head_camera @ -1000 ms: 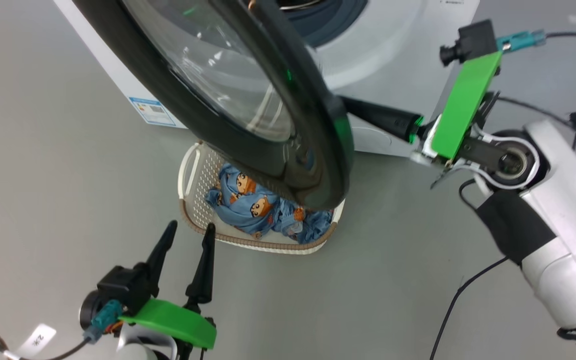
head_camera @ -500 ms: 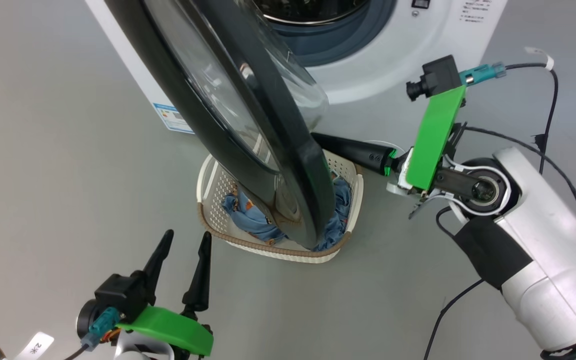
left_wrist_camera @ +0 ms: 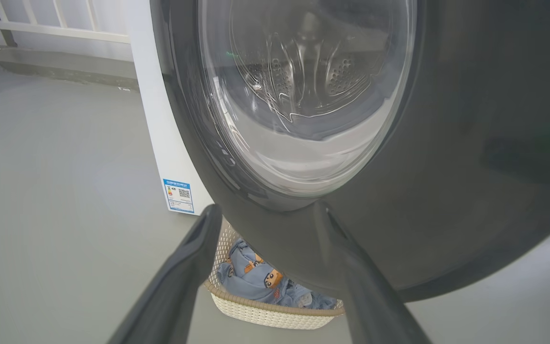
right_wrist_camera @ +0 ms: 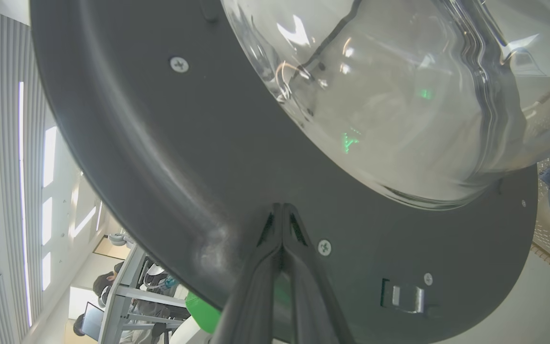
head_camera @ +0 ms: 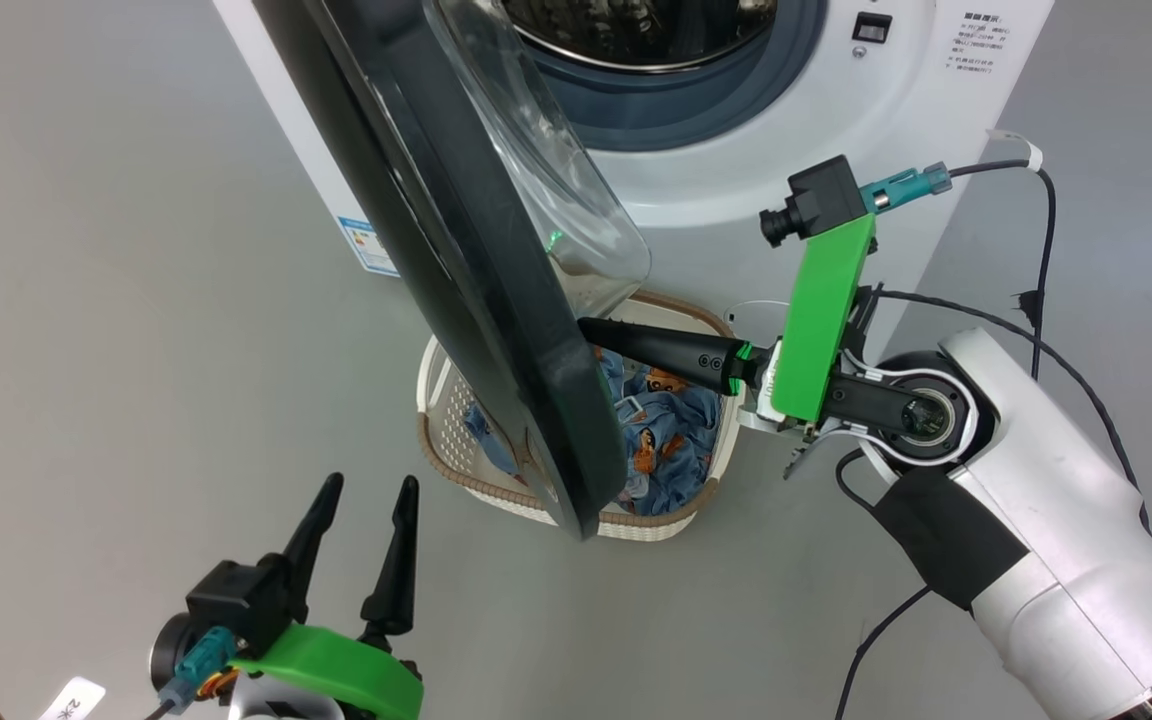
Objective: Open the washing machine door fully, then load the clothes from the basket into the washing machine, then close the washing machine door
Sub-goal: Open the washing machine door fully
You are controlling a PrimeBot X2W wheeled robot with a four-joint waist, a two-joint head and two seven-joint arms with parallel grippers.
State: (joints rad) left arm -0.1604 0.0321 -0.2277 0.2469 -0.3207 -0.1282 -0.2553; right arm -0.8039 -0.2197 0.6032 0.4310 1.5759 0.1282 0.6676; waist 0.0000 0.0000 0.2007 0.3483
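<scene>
At 7 o'clock in the head view the left claw (head_camera: 369,485) hangs empty, fingers apart. The washing machine door (head_camera: 426,220) stands partly open above the basket (head_camera: 448,410), which holds the clothes (head_camera: 676,430). From 3 o'clock the right claw (head_camera: 591,328), fingers pressed together, seems to touch the door's inner rim. Its tips could skid off that glossy plastic, or the swinging door could strike the left claw.

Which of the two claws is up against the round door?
The right gripper: its fingers are shut together, tips against the inner black rim of the door. The left gripper hangs open, apart from the door.
</scene>
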